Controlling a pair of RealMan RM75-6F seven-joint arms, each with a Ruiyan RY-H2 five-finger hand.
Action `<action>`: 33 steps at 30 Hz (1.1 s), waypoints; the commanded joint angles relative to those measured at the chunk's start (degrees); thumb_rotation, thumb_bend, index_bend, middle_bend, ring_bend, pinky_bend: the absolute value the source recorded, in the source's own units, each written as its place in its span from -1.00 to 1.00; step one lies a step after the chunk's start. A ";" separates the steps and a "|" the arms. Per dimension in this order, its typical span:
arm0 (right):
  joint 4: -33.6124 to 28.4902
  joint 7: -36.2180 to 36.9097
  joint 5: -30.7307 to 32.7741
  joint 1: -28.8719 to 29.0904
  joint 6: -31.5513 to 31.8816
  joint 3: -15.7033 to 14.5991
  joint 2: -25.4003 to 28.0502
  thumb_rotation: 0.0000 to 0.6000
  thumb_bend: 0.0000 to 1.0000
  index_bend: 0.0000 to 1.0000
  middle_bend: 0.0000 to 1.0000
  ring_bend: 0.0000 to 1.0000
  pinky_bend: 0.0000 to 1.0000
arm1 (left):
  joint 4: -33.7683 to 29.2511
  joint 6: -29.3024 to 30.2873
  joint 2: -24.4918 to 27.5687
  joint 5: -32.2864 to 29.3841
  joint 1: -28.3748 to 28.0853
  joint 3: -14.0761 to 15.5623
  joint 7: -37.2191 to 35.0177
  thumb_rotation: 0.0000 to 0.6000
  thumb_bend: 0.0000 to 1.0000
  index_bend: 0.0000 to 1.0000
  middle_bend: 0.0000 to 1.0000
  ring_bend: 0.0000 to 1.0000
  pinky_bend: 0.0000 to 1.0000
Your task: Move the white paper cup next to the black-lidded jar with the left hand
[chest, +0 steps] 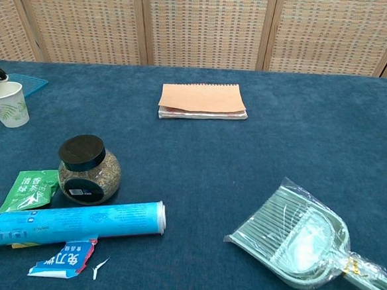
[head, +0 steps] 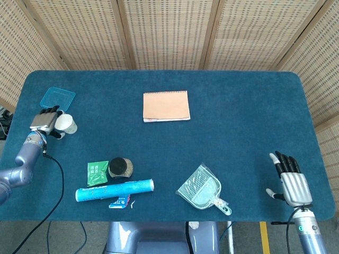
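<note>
— Where's the cup?

— The paper cup stands upright at about 9 o'clock on the table, well apart from the jar at 7 o'clock. My left hand is right against it, fingers apart; I can't tell if they grip. The right hand lies spread and holds nothing.

— How will it handle?

— Light, thin-walled, easily crushed or tipped, I reckon. I'd take it mid-wall, gently.

— Any writing?

— Only a green leaf print on it; the green packet carries Chinese characters.

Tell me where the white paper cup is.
Head view, far left: the white paper cup stands below the blue lid, with the left hand right beside it.
</note>
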 commanded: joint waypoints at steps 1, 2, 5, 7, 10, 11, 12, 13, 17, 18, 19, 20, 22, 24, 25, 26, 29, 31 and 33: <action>-0.04 0.00 -0.14 -0.02 0.06 -0.11 0.03 1.00 -0.99 -1.00 -1.00 -1.00 -1.00 | 0.37 0.64 -0.59 0.16 0.22 0.03 -0.36 1.00 -0.37 -0.40 -1.00 -1.00 -1.00; -0.08 -0.01 -0.26 -0.02 0.11 -0.17 0.03 1.00 -0.99 -1.00 -1.00 -1.00 -1.00 | 0.33 0.84 -0.68 0.27 0.31 0.02 -0.48 1.00 -0.37 -0.39 -1.00 -1.00 -1.00; -0.17 -0.15 -0.54 -0.03 0.29 -0.30 0.01 1.00 -0.99 -1.00 -1.00 -1.00 -1.00 | -0.22 1.70 -0.56 0.87 0.64 -0.08 -0.91 1.00 -0.36 -0.39 -1.00 -1.00 -1.00; -0.27 -0.16 -0.60 -0.05 0.35 -0.36 0.06 1.00 -0.99 -1.00 -1.00 -1.00 -1.00 | -0.93 2.19 -0.21 1.29 0.88 -0.19 -1.31 1.00 -0.36 -0.39 -1.00 -1.00 -1.00; -0.48 -0.17 -0.71 -0.04 0.48 -0.36 0.21 1.00 -0.99 -1.00 -1.00 -1.00 -1.00 | -2.47 3.07 0.79 1.95 1.29 -0.52 -2.03 1.00 -0.37 -0.39 -1.00 -1.00 -1.00; -0.54 -0.17 -0.76 -0.07 0.49 -0.43 0.23 1.00 -0.99 -1.00 -1.00 -1.00 -1.00 | -3.03 3.32 1.12 2.10 1.40 -0.65 -2.28 1.00 -0.36 -0.39 -1.00 -1.00 -1.00; -0.56 -0.15 -0.80 -0.09 0.52 -0.48 0.24 1.00 -0.99 -1.00 -1.00 -1.00 -1.00 | -4.15 3.89 1.80 2.46 1.61 -0.89 -2.66 1.00 -0.36 -0.38 -1.00 -1.00 -1.00; -0.58 -0.16 -0.81 -0.08 0.53 -0.48 0.24 1.00 -0.99 -1.00 -1.00 -1.00 -1.00 | -4.96 4.29 2.30 2.77 1.75 -0.98 -2.83 1.00 -0.37 -0.38 -1.00 -1.00 -1.00; -0.70 -0.02 -0.86 -0.09 0.65 -0.45 0.32 1.00 -0.99 -1.00 -1.00 -1.00 -1.00 | -10.51 7.80 5.55 4.83 2.65 -1.62 -3.39 1.00 -0.36 -0.38 -1.00 -1.00 -1.00; -0.74 0.06 -0.91 -0.09 0.73 -0.44 0.37 1.00 -0.99 -1.00 -1.00 -1.00 -1.00 | -12.65 8.96 6.70 5.47 2.99 -1.84 -3.59 1.00 -0.36 -0.39 -1.00 -1.00 -1.00; -0.75 0.13 -0.93 -0.10 0.77 -0.43 0.40 1.00 -0.99 -1.00 -1.00 -1.00 -1.00 | -14.32 9.72 7.56 5.90 3.24 -2.02 -3.77 1.00 -0.36 -0.39 -1.00 -1.00 -1.00; -0.77 0.20 -0.96 -0.10 0.81 -0.43 0.43 1.00 -0.99 -1.00 -1.00 -1.00 -1.00 | -15.96 10.36 8.42 6.26 3.49 -2.14 -3.93 1.00 -0.36 -0.40 -1.00 -1.00 -1.00; -0.80 0.37 -0.98 -0.12 0.90 -0.41 0.51 1.00 -0.99 -1.00 -1.00 -1.00 -1.00 | -20.26 12.06 10.61 7.28 4.04 -2.46 -4.11 1.00 -0.36 -0.40 -1.00 -1.00 -1.00; -0.87 0.51 -0.97 -0.17 1.03 -0.37 0.62 1.00 -0.99 -1.00 -1.00 -1.00 -1.00 | -24.47 13.73 12.62 8.38 4.45 -2.73 -4.01 1.00 -0.36 -0.40 -1.00 -1.00 -1.00; -0.93 0.68 -1.00 -0.21 1.16 -0.35 0.69 1.00 -0.99 -1.00 -1.00 -1.00 -1.00 | -26.96 14.75 13.72 9.03 4.64 -2.91 -3.89 1.00 -0.36 -0.40 -1.00 -1.00 -1.00; -0.98 0.82 -1.03 -0.24 1.24 -0.33 0.76 1.00 -0.99 -1.00 -1.00 -1.00 -1.00 | -28.69 15.45 14.43 9.49 4.73 -3.05 -3.76 1.00 -0.36 -0.40 -1.00 -1.00 -1.00; -1.16 1.21 -1.10 -0.25 1.33 -0.32 1.02 1.00 -0.99 -1.00 -1.00 -1.00 -1.00 | -35.33 17.67 17.02 10.79 4.79 -3.52 -2.67 1.00 -0.37 -0.41 -1.00 -1.00 -1.00; -1.23 1.38 -1.15 -0.26 1.38 -0.32 1.12 1.00 -0.99 -1.00 -1.00 -1.00 -1.00 | -38.93 18.56 18.18 11.35 4.55 -3.84 -1.90 1.00 -0.36 -0.41 -1.00 -1.00 -1.00; -1.27 1.55 -1.09 -0.27 1.39 -0.28 1.21 1.00 -0.99 -1.00 -1.00 -1.00 -1.00 | -43.33 19.79 19.33 11.87 4.18 -4.31 -0.75 1.00 -0.36 -0.40 -1.00 -1.00 -1.00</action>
